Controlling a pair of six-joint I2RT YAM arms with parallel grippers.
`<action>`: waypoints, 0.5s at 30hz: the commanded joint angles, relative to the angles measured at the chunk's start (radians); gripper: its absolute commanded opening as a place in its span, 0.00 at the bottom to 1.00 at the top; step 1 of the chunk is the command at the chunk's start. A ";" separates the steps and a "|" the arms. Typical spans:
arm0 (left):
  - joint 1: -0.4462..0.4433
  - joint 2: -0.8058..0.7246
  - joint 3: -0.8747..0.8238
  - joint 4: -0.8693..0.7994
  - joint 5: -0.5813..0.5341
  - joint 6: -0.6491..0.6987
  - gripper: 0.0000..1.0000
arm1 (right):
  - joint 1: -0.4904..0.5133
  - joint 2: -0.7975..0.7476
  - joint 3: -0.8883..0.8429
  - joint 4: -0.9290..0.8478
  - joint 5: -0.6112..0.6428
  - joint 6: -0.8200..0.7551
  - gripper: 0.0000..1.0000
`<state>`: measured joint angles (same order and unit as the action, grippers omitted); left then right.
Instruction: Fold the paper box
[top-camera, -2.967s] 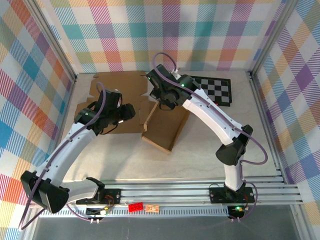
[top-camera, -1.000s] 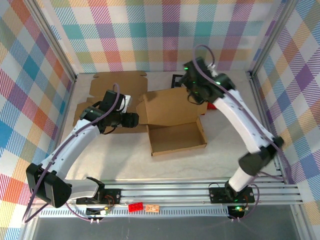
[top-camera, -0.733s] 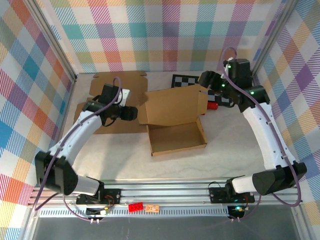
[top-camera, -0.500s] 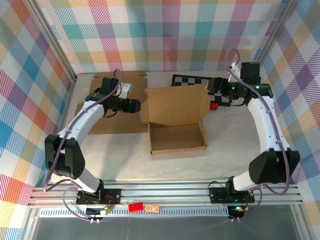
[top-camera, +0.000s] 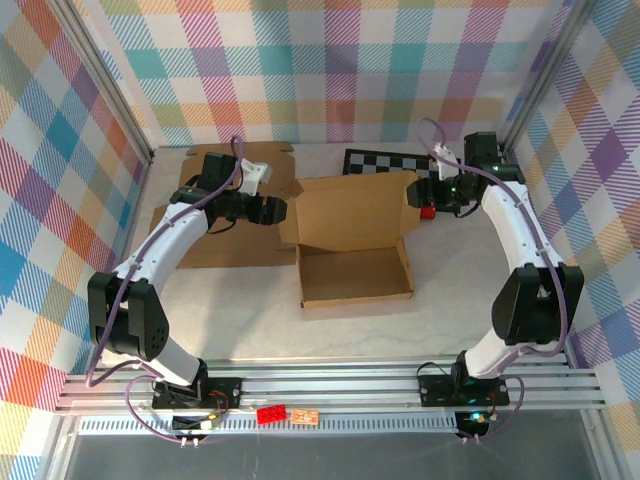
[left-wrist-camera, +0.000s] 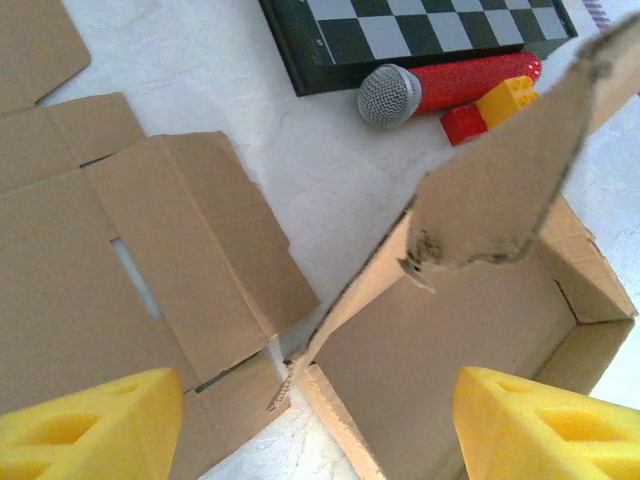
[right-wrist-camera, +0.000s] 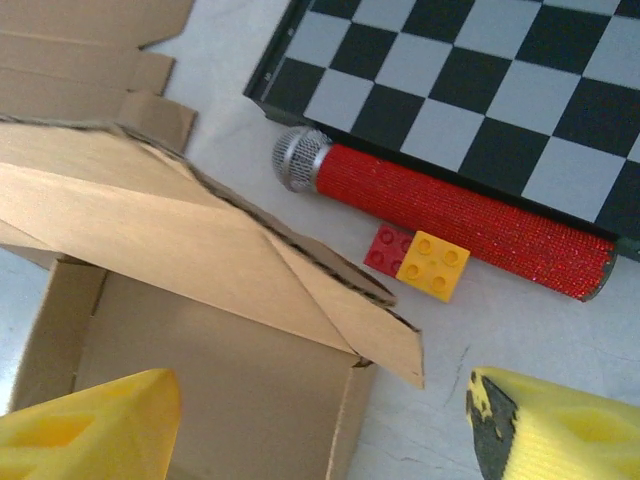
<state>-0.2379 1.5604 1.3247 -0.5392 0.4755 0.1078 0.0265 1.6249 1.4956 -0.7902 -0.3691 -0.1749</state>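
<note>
The paper box (top-camera: 355, 277) sits mid-table, its tray open toward the arms and its lid (top-camera: 350, 208) standing upright along the tray's far wall, side flaps splayed outward. The left gripper (top-camera: 273, 211) and right gripper (top-camera: 420, 194) flank that lid, each with fingers spread and holding nothing, so the step in hand looks like turning the flaps inward. Each would do best to pinch its flap close to the crease and swing evenly, keeping clear of the red microphone (right-wrist-camera: 440, 215) and toy bricks (right-wrist-camera: 420, 262) just behind, beside the chessboard (top-camera: 385, 160).
</note>
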 joint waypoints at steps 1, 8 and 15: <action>-0.009 -0.003 -0.001 0.005 0.052 0.052 0.70 | 0.000 0.037 0.003 -0.006 0.010 -0.064 0.73; -0.056 0.036 0.012 0.003 0.018 0.071 0.69 | 0.001 0.104 0.053 -0.007 -0.015 -0.060 0.65; -0.084 0.073 0.035 0.022 -0.029 0.053 0.62 | 0.002 0.103 0.056 -0.005 -0.010 -0.053 0.50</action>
<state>-0.3103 1.6131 1.3262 -0.5388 0.4683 0.1505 0.0261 1.7367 1.5249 -0.7898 -0.3569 -0.2047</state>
